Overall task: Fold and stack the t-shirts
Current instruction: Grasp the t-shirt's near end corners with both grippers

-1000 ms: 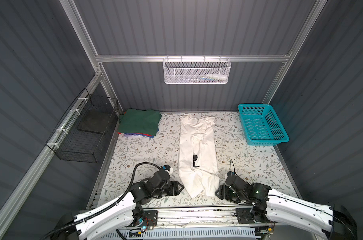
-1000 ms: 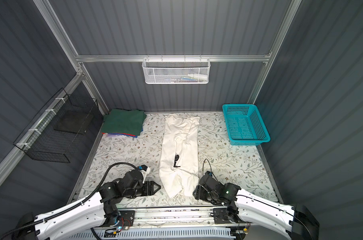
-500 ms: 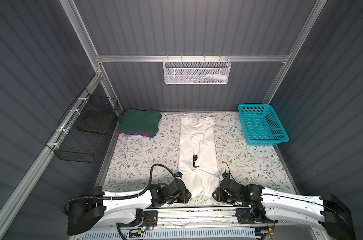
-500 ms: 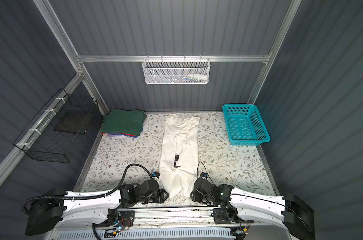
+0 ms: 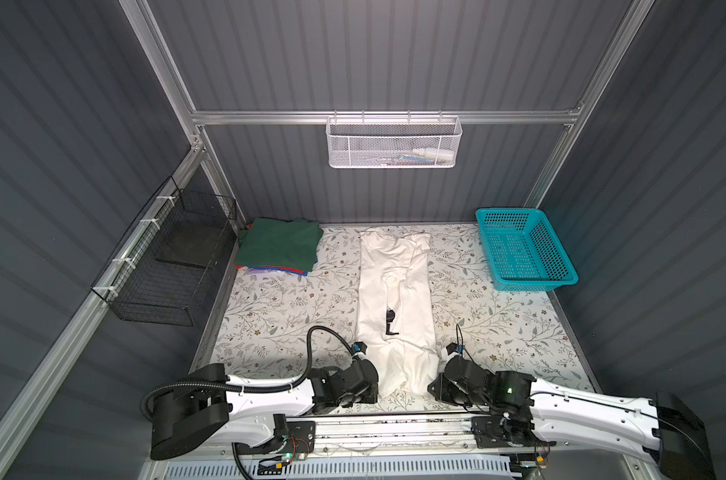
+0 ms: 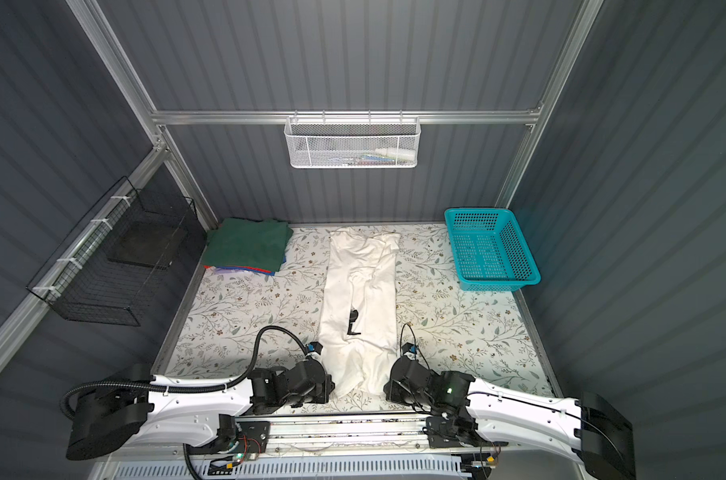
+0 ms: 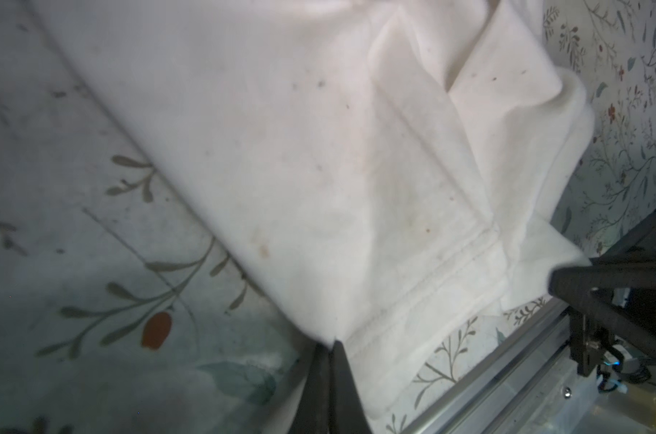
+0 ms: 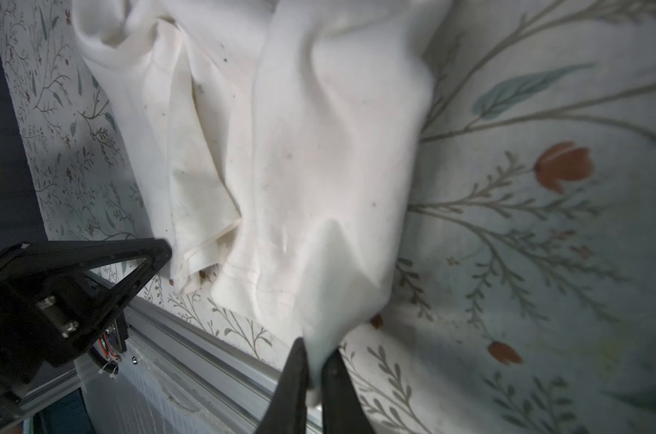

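Hem corners of the white tee (image 5: 394,291) are both grabbed: left gripper (image 7: 332,344) is clamped on the near left one, right gripper (image 8: 315,353) on the near right one. The tee lies as a long narrow strip down the middle of the floral mat (image 5: 269,324). Far left, a folded dark green tee (image 5: 278,245) sits on a blue/red-edged tee (image 5: 288,271). The teal basket (image 5: 535,283) is far right.
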You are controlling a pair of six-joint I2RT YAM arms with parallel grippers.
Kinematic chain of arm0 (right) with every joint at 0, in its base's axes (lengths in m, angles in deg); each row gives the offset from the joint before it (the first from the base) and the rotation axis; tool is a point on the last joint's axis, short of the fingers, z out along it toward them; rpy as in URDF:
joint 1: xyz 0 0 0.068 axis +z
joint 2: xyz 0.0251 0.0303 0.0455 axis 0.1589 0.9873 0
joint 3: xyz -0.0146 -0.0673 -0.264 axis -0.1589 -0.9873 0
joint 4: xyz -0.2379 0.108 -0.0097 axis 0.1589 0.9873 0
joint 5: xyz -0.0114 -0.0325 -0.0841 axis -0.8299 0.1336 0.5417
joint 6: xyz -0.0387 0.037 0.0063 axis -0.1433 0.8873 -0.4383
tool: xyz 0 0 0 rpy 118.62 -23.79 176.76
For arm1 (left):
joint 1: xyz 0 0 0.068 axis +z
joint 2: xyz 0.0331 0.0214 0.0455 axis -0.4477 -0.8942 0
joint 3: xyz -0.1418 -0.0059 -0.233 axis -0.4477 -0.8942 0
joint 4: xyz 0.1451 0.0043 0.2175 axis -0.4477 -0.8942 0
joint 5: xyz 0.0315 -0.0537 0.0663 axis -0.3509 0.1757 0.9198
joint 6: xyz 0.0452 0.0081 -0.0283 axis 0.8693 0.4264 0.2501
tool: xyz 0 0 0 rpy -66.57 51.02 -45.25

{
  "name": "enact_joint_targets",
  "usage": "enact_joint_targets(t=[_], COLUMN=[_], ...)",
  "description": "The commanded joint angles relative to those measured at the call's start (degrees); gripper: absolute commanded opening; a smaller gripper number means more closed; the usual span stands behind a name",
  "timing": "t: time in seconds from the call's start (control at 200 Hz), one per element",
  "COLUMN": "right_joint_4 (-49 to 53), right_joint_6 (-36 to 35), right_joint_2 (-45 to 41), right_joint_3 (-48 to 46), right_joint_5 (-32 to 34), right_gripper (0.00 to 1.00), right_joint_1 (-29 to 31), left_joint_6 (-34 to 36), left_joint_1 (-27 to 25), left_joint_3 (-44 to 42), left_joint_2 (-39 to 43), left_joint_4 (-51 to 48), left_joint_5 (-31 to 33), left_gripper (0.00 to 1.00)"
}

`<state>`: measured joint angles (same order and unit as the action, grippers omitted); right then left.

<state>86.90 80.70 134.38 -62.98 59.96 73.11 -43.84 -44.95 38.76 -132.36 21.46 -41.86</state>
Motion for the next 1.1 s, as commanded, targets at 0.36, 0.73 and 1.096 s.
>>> enact_joint_targets(t=[0.36, 0.73, 1.096], right_joint_4=[15.13, 18.15, 17.16], right_joint_6=[1.16, 4.68, 5.69], right_joint_2=[-3.23, 1.85, 0.64], right_joint_3=[10.15, 18.07, 17.61], right_joint_5=[3.46, 9.41, 17.21], right_gripper=[0.0, 0.0, 0.0], right_joint_1=[6.62, 14.87, 13.57], left_joint_6=[0.25, -0.06, 0.45], left_joint_1=[-0.69, -1.04, -1.04], left_joint_3=[6.47, 8.56, 8.31], left_joint_2=[21.78, 28.52, 31.93], left_joint_4=[-24.7, -32.54, -34.31], left_joint_5=[3.57, 5.69, 13.01], left_gripper=[0.0, 0.0, 0.0])
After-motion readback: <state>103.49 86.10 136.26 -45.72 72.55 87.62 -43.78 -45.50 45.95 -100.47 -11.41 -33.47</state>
